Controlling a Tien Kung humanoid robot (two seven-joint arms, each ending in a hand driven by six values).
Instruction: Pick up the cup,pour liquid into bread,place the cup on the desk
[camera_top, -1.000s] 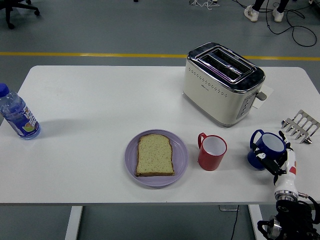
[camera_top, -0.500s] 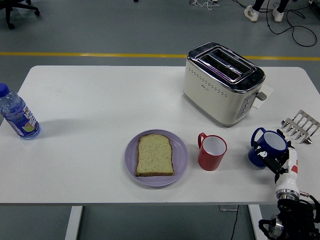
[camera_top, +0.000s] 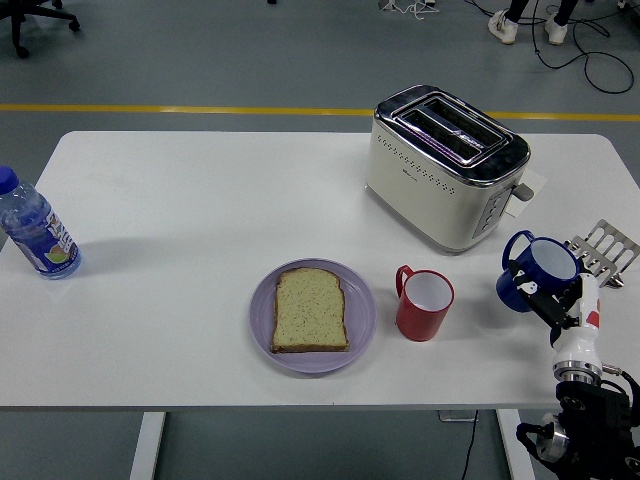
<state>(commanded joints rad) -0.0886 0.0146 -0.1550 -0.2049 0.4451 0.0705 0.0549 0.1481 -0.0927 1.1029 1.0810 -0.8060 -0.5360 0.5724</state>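
Note:
A blue cup (camera_top: 538, 269) with a white inside hangs a little above the table at the right, tilted. My right hand (camera_top: 548, 300) is shut on it from its near right side, arm rising from the lower right corner. A slice of bread (camera_top: 310, 310) lies on a purple plate (camera_top: 362, 318) at the table's middle front, well left of the cup. The left hand is out of sight.
A red cup (camera_top: 424, 304) stands between plate and blue cup. A cream toaster (camera_top: 445, 168) is behind them. A metal toast rack (camera_top: 605, 249) sits at the right edge. A water bottle (camera_top: 35, 229) stands at the far left.
My right hand has lifted the blue cup off the table and carried it slightly up and to the right, tilting it.

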